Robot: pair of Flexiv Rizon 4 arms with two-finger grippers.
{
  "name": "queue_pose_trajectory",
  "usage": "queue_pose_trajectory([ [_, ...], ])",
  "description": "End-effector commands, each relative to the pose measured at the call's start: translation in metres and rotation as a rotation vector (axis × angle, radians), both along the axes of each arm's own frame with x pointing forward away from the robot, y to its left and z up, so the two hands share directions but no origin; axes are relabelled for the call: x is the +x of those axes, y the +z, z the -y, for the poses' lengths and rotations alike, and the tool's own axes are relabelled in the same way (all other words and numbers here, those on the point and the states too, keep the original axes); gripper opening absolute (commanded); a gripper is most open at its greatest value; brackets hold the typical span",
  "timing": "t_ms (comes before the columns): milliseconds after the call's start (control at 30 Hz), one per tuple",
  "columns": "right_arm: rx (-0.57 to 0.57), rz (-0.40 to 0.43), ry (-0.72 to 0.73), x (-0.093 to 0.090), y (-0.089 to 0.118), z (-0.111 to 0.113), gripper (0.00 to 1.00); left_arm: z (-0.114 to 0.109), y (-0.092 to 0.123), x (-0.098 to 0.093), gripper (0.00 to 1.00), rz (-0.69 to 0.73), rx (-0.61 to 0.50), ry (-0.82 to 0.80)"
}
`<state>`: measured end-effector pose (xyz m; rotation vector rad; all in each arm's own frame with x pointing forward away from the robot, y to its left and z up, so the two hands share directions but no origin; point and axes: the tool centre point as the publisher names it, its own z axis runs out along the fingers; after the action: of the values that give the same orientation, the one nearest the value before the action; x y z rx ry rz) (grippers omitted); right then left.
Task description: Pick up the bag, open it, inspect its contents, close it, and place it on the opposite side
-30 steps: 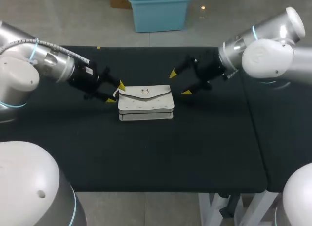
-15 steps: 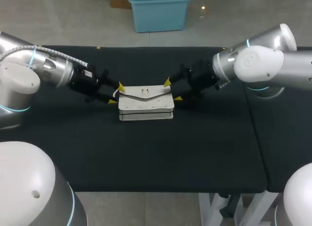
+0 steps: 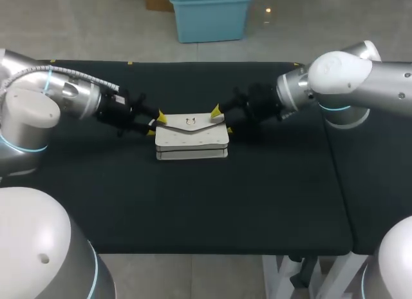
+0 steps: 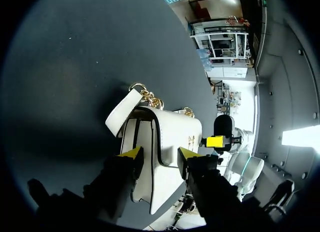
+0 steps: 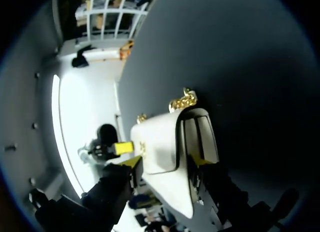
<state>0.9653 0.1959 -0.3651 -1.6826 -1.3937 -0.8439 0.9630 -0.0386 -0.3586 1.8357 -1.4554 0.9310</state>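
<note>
White bag (image 3: 192, 136), flap shut with a small gold clasp (image 3: 190, 122), gold chain (image 4: 150, 98) showing at each end. Flat on the black tabletop (image 3: 193, 202), about midway across. Left gripper (image 3: 156, 124) at its left end, right gripper (image 3: 223, 120) at its right end, both about half open, bag end between the yellow tips.
</note>
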Motion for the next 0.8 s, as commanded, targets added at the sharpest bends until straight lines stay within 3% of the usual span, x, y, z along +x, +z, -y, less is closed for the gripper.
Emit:
queue_pose_trajectory([
  [33,0.037,-0.039,0.083,0.006,-0.006,-0.002,0.56,0.004,-0.008,0.005,0.46,0.003,-0.013,0.002],
  [100,0.039,-0.046,0.095,0.005,-0.008,-0.003,0.59,0.004,-0.009,0.007,0.46,0.005,-0.019,0.003],
  [300,0.018,-0.083,0.136,0.004,-0.025,-0.011,0.29,0.006,-0.023,0.014,0.31,-0.003,-0.012,0.016],
  [367,0.016,-0.089,0.14,0.004,-0.031,-0.012,0.25,0.005,-0.027,0.015,0.21,-0.008,-0.013,0.02],
  [400,0.016,-0.092,0.139,0.004,-0.033,-0.012,0.11,0.004,-0.03,0.016,0.0,-0.011,-0.01,0.026],
  [433,0.019,-0.095,0.138,0.003,-0.035,-0.012,0.0,0.003,-0.031,0.016,0.0,-0.014,-0.012,0.028],
  [733,0.037,-0.076,0.092,0.003,-0.032,-0.005,0.0,0.001,-0.028,0.012,0.03,0.014,-0.02,0.01],
  [767,0.036,-0.068,0.086,0.003,-0.03,-0.004,0.19,0.001,-0.026,0.011,0.2,0.021,-0.022,0.003],
  [800,0.034,-0.06,0.081,0.004,-0.026,-0.003,0.64,0.001,-0.023,0.01,0.43,0.034,-0.026,-0.002],
])
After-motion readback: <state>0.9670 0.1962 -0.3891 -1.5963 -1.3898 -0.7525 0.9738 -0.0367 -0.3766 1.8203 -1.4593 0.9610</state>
